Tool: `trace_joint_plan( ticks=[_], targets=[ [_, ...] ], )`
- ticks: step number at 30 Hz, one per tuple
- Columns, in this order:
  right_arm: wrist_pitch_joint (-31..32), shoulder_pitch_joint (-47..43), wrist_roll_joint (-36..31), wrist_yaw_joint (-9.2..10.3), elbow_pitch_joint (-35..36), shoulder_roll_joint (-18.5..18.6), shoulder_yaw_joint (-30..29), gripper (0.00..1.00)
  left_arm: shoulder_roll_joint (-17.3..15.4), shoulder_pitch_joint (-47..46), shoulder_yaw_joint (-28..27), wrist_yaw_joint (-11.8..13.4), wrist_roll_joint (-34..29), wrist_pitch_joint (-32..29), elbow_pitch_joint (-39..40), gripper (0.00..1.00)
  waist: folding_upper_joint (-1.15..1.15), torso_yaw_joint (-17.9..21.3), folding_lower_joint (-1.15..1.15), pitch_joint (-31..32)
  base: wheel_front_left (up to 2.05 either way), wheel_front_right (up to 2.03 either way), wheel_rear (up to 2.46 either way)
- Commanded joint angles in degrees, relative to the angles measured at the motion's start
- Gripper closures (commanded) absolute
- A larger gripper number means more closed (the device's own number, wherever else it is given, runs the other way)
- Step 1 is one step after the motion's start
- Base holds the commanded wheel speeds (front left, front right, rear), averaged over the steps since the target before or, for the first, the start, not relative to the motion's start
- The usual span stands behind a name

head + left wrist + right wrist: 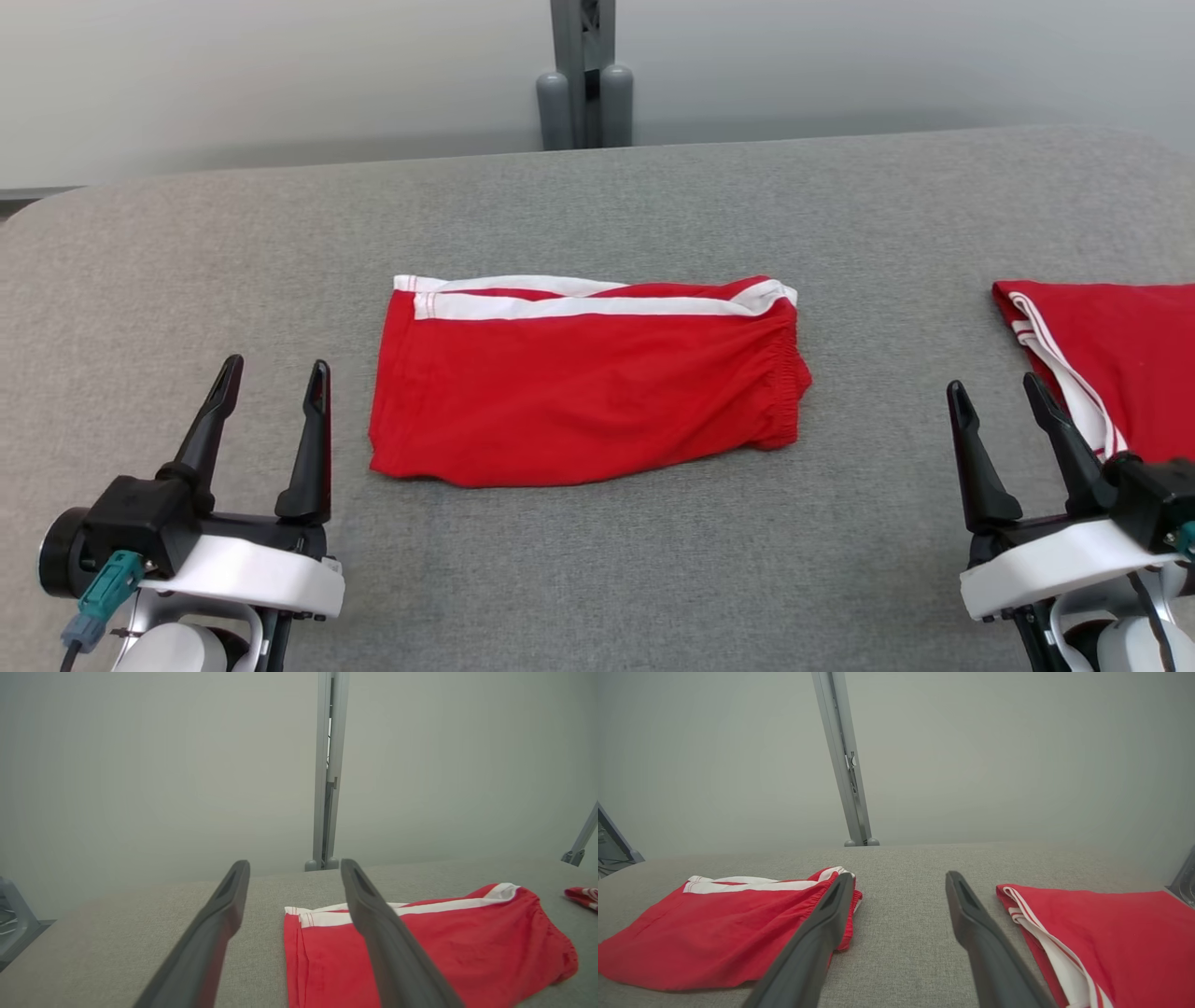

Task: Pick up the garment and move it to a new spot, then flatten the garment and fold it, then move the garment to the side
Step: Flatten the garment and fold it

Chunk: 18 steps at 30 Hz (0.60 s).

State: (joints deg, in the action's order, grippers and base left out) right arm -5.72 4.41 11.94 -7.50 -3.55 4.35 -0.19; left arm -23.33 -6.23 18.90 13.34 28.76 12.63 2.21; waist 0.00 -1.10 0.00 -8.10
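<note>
A red garment [583, 383] with white stripes along its far edge lies folded into a rectangle in the middle of the grey table [597, 215]; its gathered waistband faces right. The left wrist view shows the same garment [467, 947] beyond the fingers, and the right wrist view has this garment [719, 933] at the left. My left gripper [271, 378] stands open at the lower left, apart from the cloth, nothing between its fingers. Open and empty too, my right gripper [999, 397] sits at the lower right, between the two red pieces.
A second red cloth [1111, 359] with white stripes lies at the table's right edge, just beside my right gripper; the right wrist view shows this cloth [1111, 938] at the right. A grey post [583, 75] stands behind the table's far edge.
</note>
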Motion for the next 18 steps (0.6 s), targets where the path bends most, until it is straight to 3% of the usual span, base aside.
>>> trace_joint_plan(
  ticks=[1,10,18],
  targets=[
    [0.4,0.7,-0.4,0.02,0.1,0.6,0.1,0.0,-0.4,-0.5,0.0,0.0,0.0,0.1,0.2,0.0,0.0,-0.6,0.0,-0.2,0.0,0.0,0.0],
    [6.1,7.1,1.0,0.02,-10.1,0.9,7.6,0.0,1.0,-2.4,1.9,-0.9,-0.5,0.2,0.1,0.0,0.0,-4.8,0.0,-3.1,0.0,0.0,0.0],
    [4.0,13.2,0.8,0.02,-21.9,1.0,7.7,0.0,2.0,-3.9,3.1,-1.6,-0.5,0.6,-1.0,0.0,0.0,-7.3,0.0,-5.0,0.0,0.0,0.0]
  ],
)
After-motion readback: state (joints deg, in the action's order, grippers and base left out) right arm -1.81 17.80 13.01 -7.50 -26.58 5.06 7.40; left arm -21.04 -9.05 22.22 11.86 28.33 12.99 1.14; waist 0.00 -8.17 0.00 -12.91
